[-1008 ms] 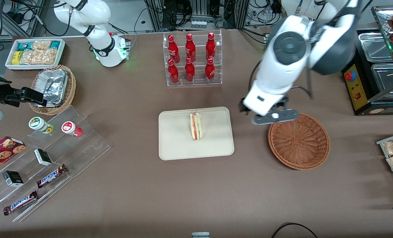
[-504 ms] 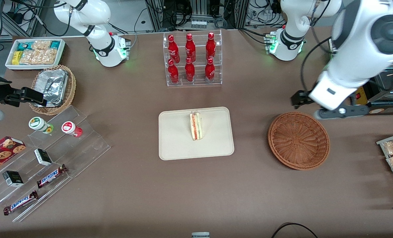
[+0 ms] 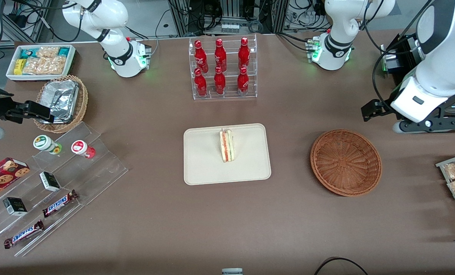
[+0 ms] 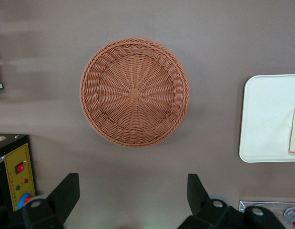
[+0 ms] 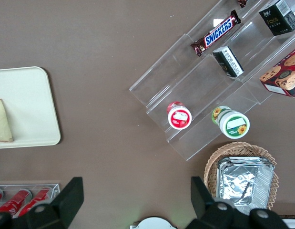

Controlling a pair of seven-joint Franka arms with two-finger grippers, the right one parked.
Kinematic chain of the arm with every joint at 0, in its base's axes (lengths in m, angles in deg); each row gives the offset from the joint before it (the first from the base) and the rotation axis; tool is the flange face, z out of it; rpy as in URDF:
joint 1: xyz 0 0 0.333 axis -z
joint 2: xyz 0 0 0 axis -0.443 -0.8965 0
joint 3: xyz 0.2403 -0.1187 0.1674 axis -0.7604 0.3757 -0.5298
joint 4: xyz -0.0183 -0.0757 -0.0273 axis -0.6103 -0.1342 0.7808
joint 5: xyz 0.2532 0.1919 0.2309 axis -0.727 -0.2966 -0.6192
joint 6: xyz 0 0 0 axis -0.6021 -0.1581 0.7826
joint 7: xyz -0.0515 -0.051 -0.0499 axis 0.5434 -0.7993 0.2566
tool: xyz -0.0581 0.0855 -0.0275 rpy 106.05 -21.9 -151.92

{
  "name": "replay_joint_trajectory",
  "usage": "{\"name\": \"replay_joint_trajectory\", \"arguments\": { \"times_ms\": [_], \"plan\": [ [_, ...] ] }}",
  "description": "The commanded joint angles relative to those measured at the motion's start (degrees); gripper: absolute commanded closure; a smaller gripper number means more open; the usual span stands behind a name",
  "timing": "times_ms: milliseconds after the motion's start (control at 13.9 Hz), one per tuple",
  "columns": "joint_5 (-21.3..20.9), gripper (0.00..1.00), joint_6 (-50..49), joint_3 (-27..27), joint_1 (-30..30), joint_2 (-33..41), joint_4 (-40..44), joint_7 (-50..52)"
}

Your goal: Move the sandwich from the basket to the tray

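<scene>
The tray [image 3: 208,168] lies well off from the gripper [image 4: 133,193], toward the parked arm's end of the table, with the basket [image 3: 346,162] between the two. The basket is much closer: it sits on the table below the raised gripper, a little nearer the front camera, and the wrist view looks straight down into its bare woven bottom.

The sandwich [image 3: 226,145] stands on its edge on the tray, filling side up, at the part of the tray farther from the front camera. So the transfer looks done.

The gripper hangs high above the table toward the working arm's end, fingers [image 4: 66,193] spread wide with nothing between them.

The sandwich is likely light and soft. The bread would dent under a firm squeeze, and the layers could slide apart or spill filling if tipped. If it needed taking up again, a gentle hold across the two flat bread faces, low and near the middle of the wedge, looks safest; the thin tip would crush or tear.
</scene>
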Motion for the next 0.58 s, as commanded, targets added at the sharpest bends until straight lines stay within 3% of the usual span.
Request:
{"name": "replay_joint_trajectory", "arguments": {
  "times_ms": [0, 504],
  "plan": [
    [0.69, 0.01, -0.27, -0.44, -1.67, 3.53, -1.85, -3.76],
    [0.6, 0.01, -0.27, -2.11, -1.68, 2.49, 0.16, -7.63]
  ]
}}
